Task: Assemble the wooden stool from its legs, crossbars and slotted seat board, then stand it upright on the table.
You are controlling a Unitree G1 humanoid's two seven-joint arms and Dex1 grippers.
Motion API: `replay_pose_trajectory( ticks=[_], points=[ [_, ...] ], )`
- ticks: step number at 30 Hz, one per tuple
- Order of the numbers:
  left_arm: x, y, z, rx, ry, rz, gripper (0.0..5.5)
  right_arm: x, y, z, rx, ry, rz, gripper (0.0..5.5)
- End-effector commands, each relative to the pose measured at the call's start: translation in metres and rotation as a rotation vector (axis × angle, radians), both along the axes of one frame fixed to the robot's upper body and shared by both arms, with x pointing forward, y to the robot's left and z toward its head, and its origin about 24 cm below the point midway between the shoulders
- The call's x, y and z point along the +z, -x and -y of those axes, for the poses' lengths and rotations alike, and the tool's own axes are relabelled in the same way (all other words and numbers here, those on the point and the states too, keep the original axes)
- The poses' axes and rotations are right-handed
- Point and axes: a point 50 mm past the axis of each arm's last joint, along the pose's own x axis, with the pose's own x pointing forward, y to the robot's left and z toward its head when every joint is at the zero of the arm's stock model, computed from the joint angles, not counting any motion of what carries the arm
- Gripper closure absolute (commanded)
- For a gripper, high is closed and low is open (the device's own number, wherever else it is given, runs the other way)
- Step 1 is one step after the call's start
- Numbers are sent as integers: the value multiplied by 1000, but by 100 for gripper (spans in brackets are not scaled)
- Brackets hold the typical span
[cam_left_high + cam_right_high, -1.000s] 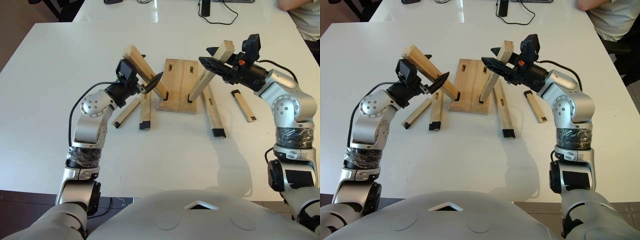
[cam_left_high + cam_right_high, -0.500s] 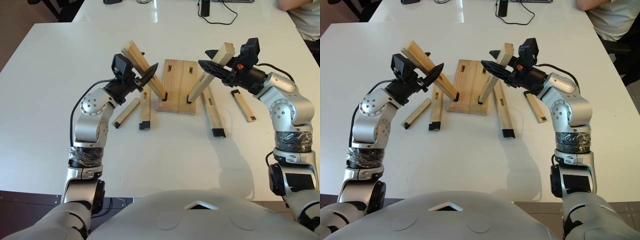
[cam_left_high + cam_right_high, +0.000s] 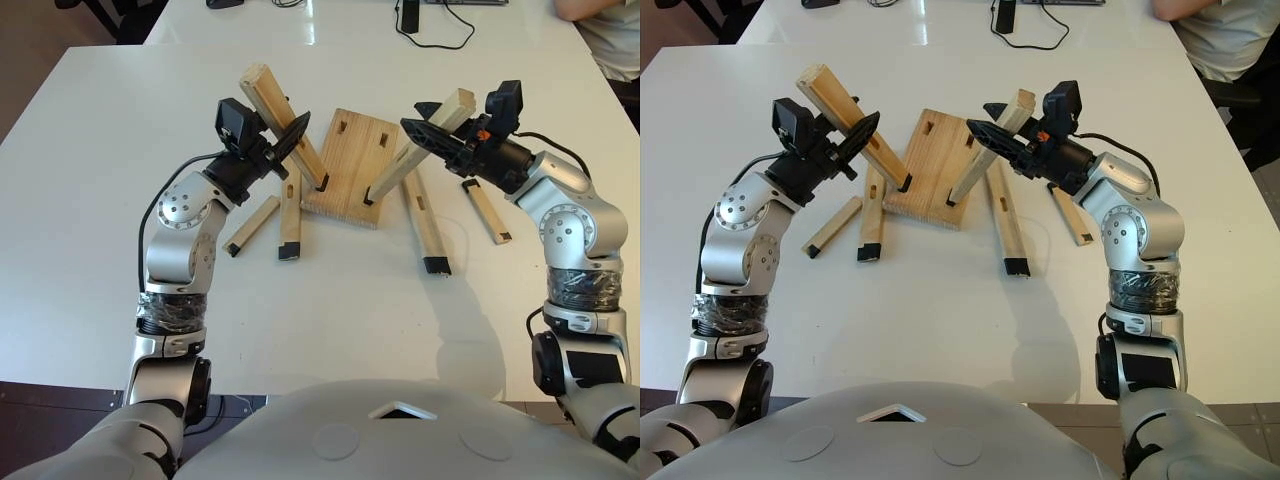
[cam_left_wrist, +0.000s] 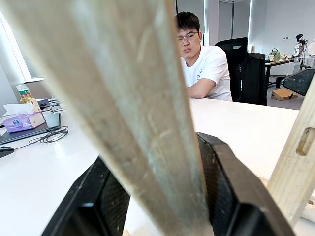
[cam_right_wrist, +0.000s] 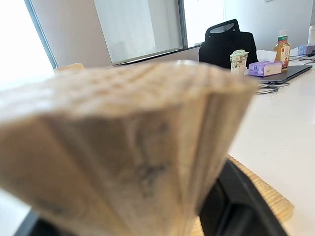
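The slotted seat board [image 3: 348, 160] lies tilted at the table's middle, with a wooden leg plugged into it on each side. My left gripper [image 3: 293, 136] is shut on the left leg [image 3: 272, 105], which slants up and to the left. On the other side my right gripper [image 3: 430, 118] is shut on the right leg [image 3: 420, 152], which slants up and to the right. The left wrist view has the held leg [image 4: 133, 98] between black fingers [image 4: 226, 191]. The right wrist view looks onto the end of its leg [image 5: 133, 147].
Loose parts lie flat on the white table [image 3: 120, 150]: a leg [image 3: 290, 222] and a short crossbar [image 3: 252, 226] left of the board, a long leg [image 3: 424, 226] and a crossbar [image 3: 489, 211] to its right. A black device with cable [image 3: 410, 18] sits at the far edge.
The left arm has risen slightly. The left leg now stands steeper, and the seat board has slid left and turned with it.
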Motion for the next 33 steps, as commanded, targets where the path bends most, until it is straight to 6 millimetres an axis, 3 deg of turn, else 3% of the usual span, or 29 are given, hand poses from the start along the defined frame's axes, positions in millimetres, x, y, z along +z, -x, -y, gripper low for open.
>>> replay_pose_trajectory(
  ticks=[1, 4, 6, 9, 12, 14, 17, 21, 22, 26, 29, 31, 33],
  points=[
    [-31, 7, -4, 61, -84, -122, 360, 41, -9, 2, 2, -83, 124, 330],
    [-40, 13, 0, 69, -99, -140, 360, 41, -8, -3, 51, -8, 150, 330],
    [-45, 15, 2, 84, -115, -147, 360, 52, -12, -4, 45, -83, 143, 330],
    [-48, 13, 6, 104, -159, -155, 360, 43, -5, -12, 109, -14, 155, 330],
    [-58, 9, 3, 158, -274, -204, 360, 70, -7, -9, 122, -185, 198, 330],
    [-64, 9, 4, 166, -318, -225, 360, 76, -5, -11, 152, -211, 215, 330],
    [-67, 17, 5, 148, -334, -248, 360, 87, -28, -3, 17, -295, 167, 330],
    [-69, 27, 8, 123, -343, -281, 360, 54, -66, 7, -284, -203, -33, 330],
    [-70, 30, 8, 120, -347, -287, 360, 54, -70, 11, -318, -229, -55, 330],
    [-73, 38, 4, 135, -373, -319, 362, 79, -54, 0, -134, -289, 66, 331],
    [-72, 38, 3, 152, -374, -321, 362, 85, -23, -12, 112, -228, 167, 331],
    [-67, 34, 2, 175, -359, -311, 362, 87, -3, -11, 234, -200, 202, 332],
    [-63, 32, 1, 195, -340, -307, 362, 83, -1, 0, 200, -154, 209, 332]
  ],
)
